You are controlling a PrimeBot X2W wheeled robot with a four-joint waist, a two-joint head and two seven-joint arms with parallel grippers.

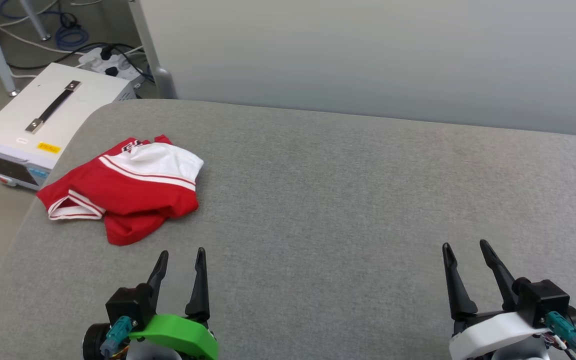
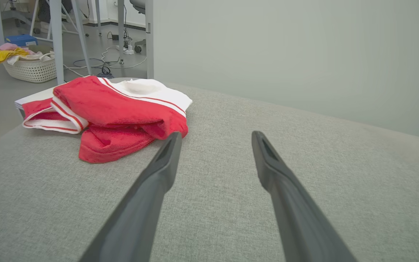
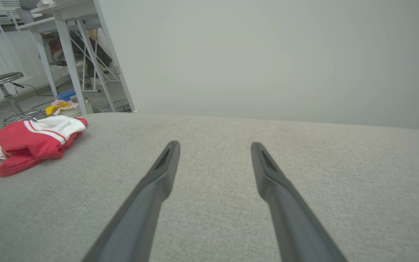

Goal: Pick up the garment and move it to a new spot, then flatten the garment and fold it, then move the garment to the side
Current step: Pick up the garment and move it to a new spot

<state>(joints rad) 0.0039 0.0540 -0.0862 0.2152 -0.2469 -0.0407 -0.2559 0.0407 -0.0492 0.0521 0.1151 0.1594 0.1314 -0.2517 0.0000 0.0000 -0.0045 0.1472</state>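
The garment [image 1: 128, 192], a red shirt with white panels and striped trim, lies crumpled near the left edge of the grey fabric table [image 1: 348, 200]. My left gripper [image 1: 182, 254] hovers open just in front of it, a short way off, nothing between its fingers. In the left wrist view the garment [image 2: 111, 116] lies up and to the left of the left gripper [image 2: 215, 134]. My right gripper [image 1: 464, 246] stands open at the lower right, far from the shirt. The right wrist view has the garment [image 3: 35, 143] at the far left, the right gripper [image 3: 215, 143] over bare fabric.
A white box with a black handle [image 1: 43, 122] sits on the floor beyond the table's left edge, next to cables and a power strip [image 1: 105, 60]. A pale wall panel [image 1: 368, 55] backs the table. A laundry basket [image 2: 31, 65] stands on the floor farther off.
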